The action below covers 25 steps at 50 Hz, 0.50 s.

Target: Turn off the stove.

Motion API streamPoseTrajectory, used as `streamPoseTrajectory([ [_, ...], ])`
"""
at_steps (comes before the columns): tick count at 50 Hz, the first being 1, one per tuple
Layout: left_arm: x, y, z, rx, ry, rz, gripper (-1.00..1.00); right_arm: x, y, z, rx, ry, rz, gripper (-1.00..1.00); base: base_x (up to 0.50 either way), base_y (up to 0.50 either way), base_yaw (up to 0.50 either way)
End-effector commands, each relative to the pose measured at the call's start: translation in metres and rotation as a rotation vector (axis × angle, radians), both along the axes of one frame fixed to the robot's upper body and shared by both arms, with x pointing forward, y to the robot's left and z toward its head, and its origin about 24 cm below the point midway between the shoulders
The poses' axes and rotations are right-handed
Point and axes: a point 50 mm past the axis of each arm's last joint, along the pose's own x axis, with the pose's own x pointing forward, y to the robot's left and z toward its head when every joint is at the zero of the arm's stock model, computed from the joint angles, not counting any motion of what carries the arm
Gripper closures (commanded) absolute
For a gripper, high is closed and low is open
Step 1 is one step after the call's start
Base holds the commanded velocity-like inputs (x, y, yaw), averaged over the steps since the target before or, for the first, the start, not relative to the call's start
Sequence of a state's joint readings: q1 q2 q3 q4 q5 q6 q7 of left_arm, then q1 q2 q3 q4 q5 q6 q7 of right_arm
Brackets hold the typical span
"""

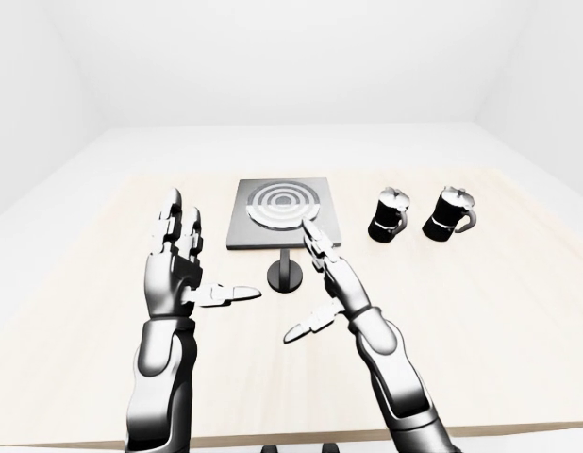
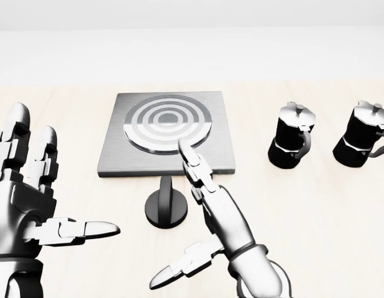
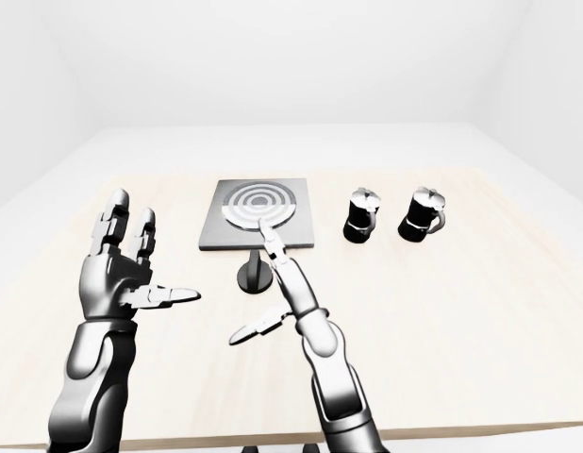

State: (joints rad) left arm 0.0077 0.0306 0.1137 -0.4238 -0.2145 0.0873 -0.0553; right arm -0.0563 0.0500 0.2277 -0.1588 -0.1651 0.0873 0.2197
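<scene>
**Both hands open over the table, right fingers reaching toward the stove**

A square grey metal stove plate with concentric silver burner rings (image 2: 167,133) lies flat on the pale wooden table (image 2: 329,223), a little left of the scene's centre and toward the far side. Just near of its near edge stands a black round stove knob with an upright ridge handle (image 2: 166,202), on the tabletop and apart from the plate.

The robot's right hand (image 2: 207,220) is stretched out with its fingers spread and closed on nothing. Its two long fingers (image 2: 193,162) point away from the robot, their tips overlapping the near edge of the stove plate in the head view; whether they touch the plate or hover above it is hard to judge from these angles. The thumb sticks out to the left, near of the knob. The hand sits just right of the knob and, as far as the eye views show, is not in contact with it.

The left hand (image 2: 27,198) is held up well to the left of the stove, palm toward the centre, fingers upright and splayed, thumb pointing right. It holds nothing either.

To the right of the stove, two black moka pots stand upright on the table, side by side and apart from each other: the nearer-to-stove black moka pot with silver lid (image 2: 293,136) and the far-right black moka pot (image 2: 363,135), each with its handle on the right.
</scene>
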Motion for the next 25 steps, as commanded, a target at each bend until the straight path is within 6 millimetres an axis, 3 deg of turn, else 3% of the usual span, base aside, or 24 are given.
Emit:
streamPoseTrajectory([
  [1, -0.001, 0.000, -0.001, 0.001, 0.002, -0.001, -1.00, 0.005, 0.020, 0.003, -0.042, -0.013, 0.092, -1.00, 0.00, 0.00, 0.00],
  [11, -0.002, -0.001, 0.001, 0.002, -0.005, -0.004, -1.00, 0.004, 0.032, -0.020, -0.069, 0.080, 0.108, -1.00, 0.00, 0.00, 0.00],
  [25, -0.003, 0.000, 0.003, 0.002, -0.014, -0.005, -1.00, 0.008, 0.029, -0.027, -0.071, 0.115, 0.088, -1.00, 0.00, 0.00, 0.00],
])
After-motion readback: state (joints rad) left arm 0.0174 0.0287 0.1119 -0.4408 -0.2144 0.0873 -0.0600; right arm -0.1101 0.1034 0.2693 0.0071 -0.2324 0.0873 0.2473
